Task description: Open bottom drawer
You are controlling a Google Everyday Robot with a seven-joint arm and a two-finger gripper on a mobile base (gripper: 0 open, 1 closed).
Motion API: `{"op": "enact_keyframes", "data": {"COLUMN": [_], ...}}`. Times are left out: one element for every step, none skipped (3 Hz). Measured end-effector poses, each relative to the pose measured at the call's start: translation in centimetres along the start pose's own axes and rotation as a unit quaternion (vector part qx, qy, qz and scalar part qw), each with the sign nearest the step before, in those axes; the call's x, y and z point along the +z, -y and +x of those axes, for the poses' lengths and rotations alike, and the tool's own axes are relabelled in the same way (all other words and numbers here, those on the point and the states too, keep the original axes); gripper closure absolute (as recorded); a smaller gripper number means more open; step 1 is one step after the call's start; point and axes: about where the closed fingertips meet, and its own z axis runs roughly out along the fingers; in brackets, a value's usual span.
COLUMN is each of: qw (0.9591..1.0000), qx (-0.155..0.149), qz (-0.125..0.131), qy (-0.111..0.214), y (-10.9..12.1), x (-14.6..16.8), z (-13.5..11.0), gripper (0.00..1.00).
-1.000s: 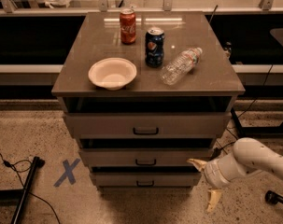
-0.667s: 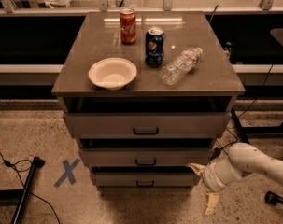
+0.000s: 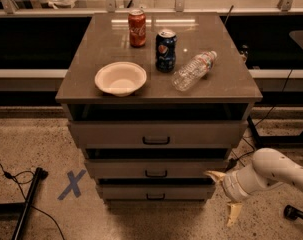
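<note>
The bottom drawer (image 3: 181, 191) is the lowest of three grey drawers in the cabinet, with a small black bar handle (image 3: 155, 197). Its front sits nearly flush under the middle drawer (image 3: 191, 168). My gripper (image 3: 222, 196) is on a white arm at the cabinet's lower right corner, level with the middle and bottom drawers. Its tan fingers are spread open and hold nothing. One fingertip (image 3: 212, 174) points left at the cabinet's right edge and the other (image 3: 233, 215) points down towards the floor. The gripper is well to the right of the bottom handle.
On the cabinet top (image 3: 81, 79) stand a white bowl (image 3: 120, 77), a red can (image 3: 137, 28), a blue can (image 3: 166, 50) and a lying plastic bottle (image 3: 193, 70). A blue X (image 3: 71, 184) marks the floor on the left, near a black pole (image 3: 27, 204) and cables.
The arm has shifted only slightly beside the cabinet's lower right corner. The drawers have not moved.
</note>
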Motion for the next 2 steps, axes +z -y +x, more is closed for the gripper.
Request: {"op": "enact_keyframes", "data": {"qw": [0.9991, 0.9949], "qx": [0.039, 0.097], "qz": [-0.01, 0.002], "qy": [-0.013, -0.027], "y": [-0.8, -1.7], "x": [3.3, 7.4], "z": [1.6, 3.2], "gripper": [0.0, 0.0]}}
